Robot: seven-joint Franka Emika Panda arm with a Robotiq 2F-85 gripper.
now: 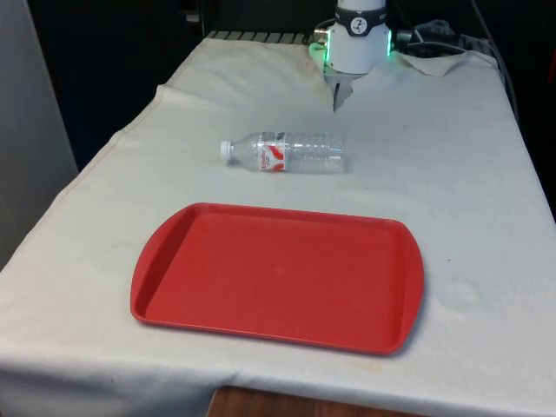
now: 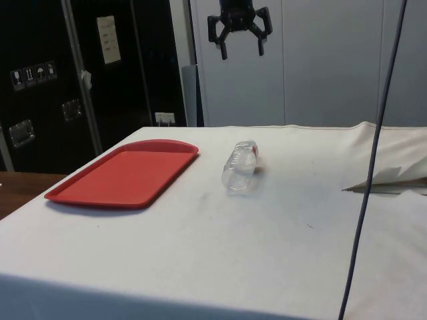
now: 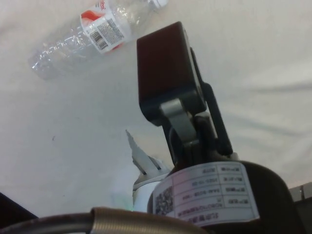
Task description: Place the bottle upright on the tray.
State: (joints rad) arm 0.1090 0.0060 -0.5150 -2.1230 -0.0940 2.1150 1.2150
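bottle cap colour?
White, on the clear bottle lying on the cloth; clearest in the front view.

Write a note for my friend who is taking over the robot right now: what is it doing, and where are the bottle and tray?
Gripper: jaws open, holding nothing, high above the table.
Bottle: lying on its side on the cloth, cap toward the front view's left, between the robot and the tray, not touching the tray.
Tray: red, nothing on it, at the table's near end.
Done: nothing yet; bottle not grasped.
Left: come down, grip the bottle, stand it upright on the tray, let go.
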